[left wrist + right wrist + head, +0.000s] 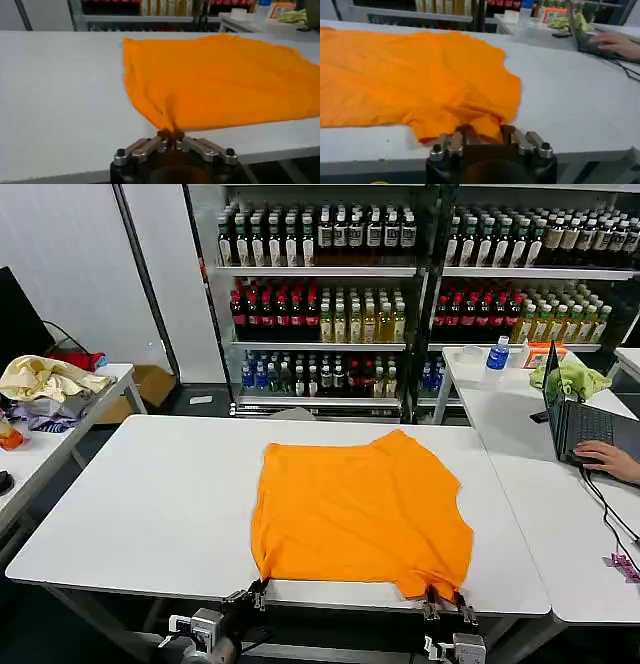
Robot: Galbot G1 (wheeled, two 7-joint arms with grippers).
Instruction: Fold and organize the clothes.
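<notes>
My left gripper (172, 136) and right gripper (485, 135) have jaws clenched on the orange T-shirt's (360, 509) near corners at the bench (150, 504) edge; uneven pulling could skew it.

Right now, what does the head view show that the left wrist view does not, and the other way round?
Only the head view: the right pincer gripping the orange T-shirt at its near right corner, the pale yellow cloth heap on the left side table, and a person's hand at a laptop.

Only the left wrist view: close up, the fabric bunched where the left pincer pinches it.

Both: the T-shirt spread on the white table, the left pincer at its near left corner, the drink shelves behind.
</notes>
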